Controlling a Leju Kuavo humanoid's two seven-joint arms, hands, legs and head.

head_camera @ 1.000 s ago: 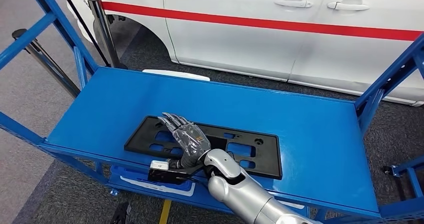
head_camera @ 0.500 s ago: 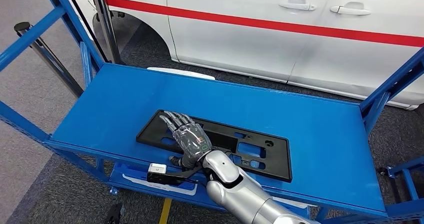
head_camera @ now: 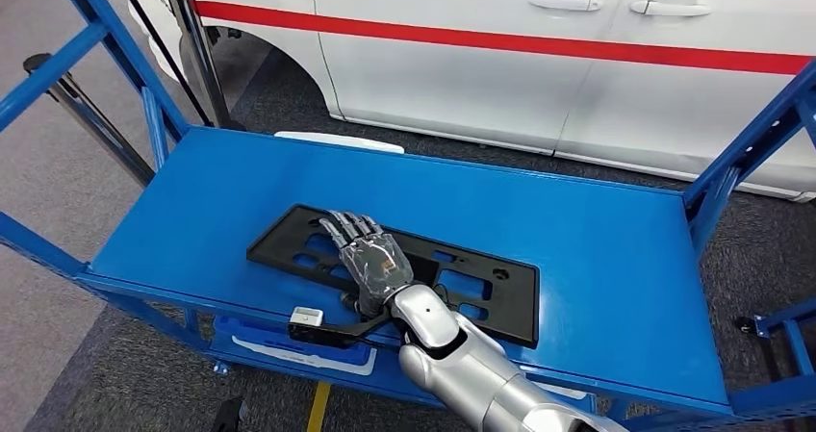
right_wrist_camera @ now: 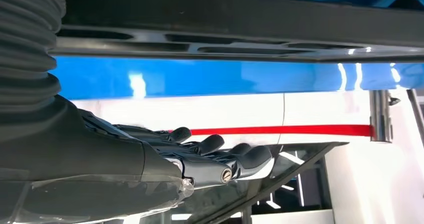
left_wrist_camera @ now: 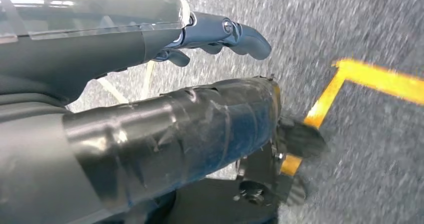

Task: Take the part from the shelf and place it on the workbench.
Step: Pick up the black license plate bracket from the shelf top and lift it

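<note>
A flat black plastic part (head_camera: 481, 292) with several cut-outs lies slantwise on the blue shelf (head_camera: 597, 259), toward its front edge. My right hand (head_camera: 370, 259) lies over the part's left half, fingers stretched flat across the top and thumb tucked at the near edge. In the right wrist view the part (right_wrist_camera: 240, 39) runs just past the stretched fingers (right_wrist_camera: 220, 161) of my right hand (right_wrist_camera: 150, 159). My left hand (left_wrist_camera: 200, 84) hangs over grey floor, fingers apart and holding nothing.
Blue frame posts (head_camera: 741, 158) rise at the shelf's corners. A white car (head_camera: 539, 57) with a red stripe stands close behind. Two black stanchion posts (head_camera: 197, 52) stand at the back left. A yellow line (left_wrist_camera: 360, 79) marks the floor.
My right hand has slid a little further onto the part. The part's left end has swung away from the shelf's front edge. The right end stays put.
</note>
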